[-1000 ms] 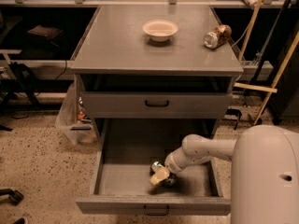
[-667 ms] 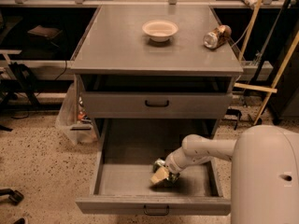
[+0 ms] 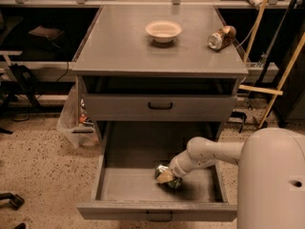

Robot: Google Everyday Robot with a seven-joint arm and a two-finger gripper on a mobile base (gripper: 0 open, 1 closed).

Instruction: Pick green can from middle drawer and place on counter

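The middle drawer (image 3: pixel 125 186) is pulled out wide at the bottom of the grey cabinet. The green can (image 3: pixel 174 182) lies on its side on the drawer floor, right of centre, with green showing on both sides of the gripper tip. My gripper (image 3: pixel 165 176) reaches down into the drawer from the right and sits right on the can, covering its middle. The counter (image 3: pixel 119 46) is the cabinet's flat grey top, above and behind.
A cream bowl (image 3: pixel 163 30) and a brown-copper can (image 3: pixel 220 37) lying on its side are on the counter. The upper drawer (image 3: pixel 160 107) is closed. My white body (image 3: pixel 271 180) fills the lower right. A plastic bag (image 3: pixel 71 120) sits left of the cabinet; wooden poles (image 3: pixel 281 75) lean at the right.
The gripper has stayed at the can in the drawer, shifting only slightly. The can has not visibly moved.
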